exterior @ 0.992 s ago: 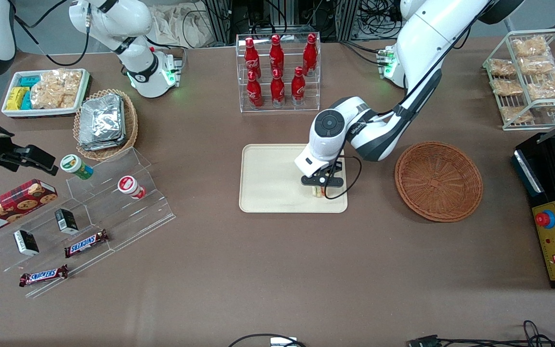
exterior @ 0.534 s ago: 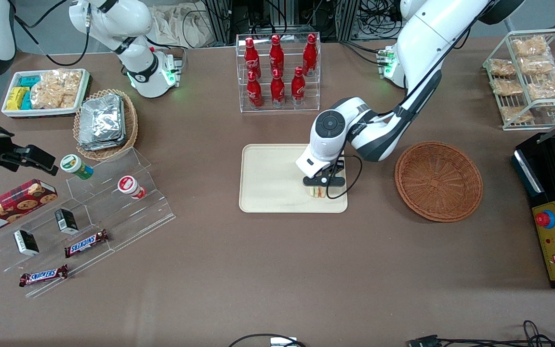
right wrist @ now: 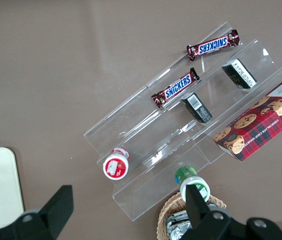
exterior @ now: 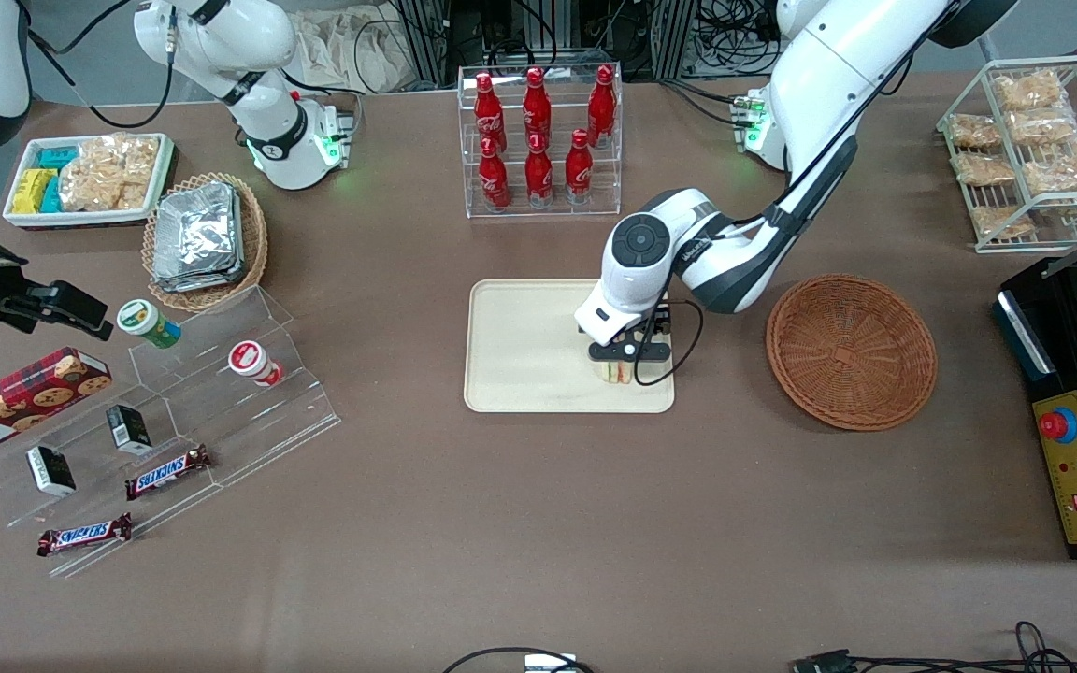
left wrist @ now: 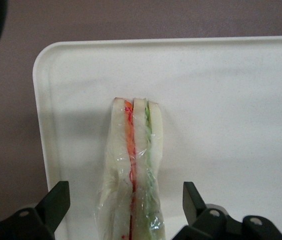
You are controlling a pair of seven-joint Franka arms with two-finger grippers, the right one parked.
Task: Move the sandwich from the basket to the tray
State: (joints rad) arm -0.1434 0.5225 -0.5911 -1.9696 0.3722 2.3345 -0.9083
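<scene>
The sandwich (left wrist: 133,175) stands on edge on the beige tray (exterior: 520,360), near the tray corner closest to the wicker basket (exterior: 852,350) and the front camera; its orange-red and green filling layers face up between white bread slices under clear wrap; the gripper (exterior: 627,360) hangs directly over the sandwich, its two black fingers (left wrist: 56,205) spread wide, one on each side of the sandwich and clear of the wrap, gripping nothing; the round reddish-brown basket sits on the brown table (exterior: 538,523) beside the tray, toward the working arm's end, with no sandwich in it.
</scene>
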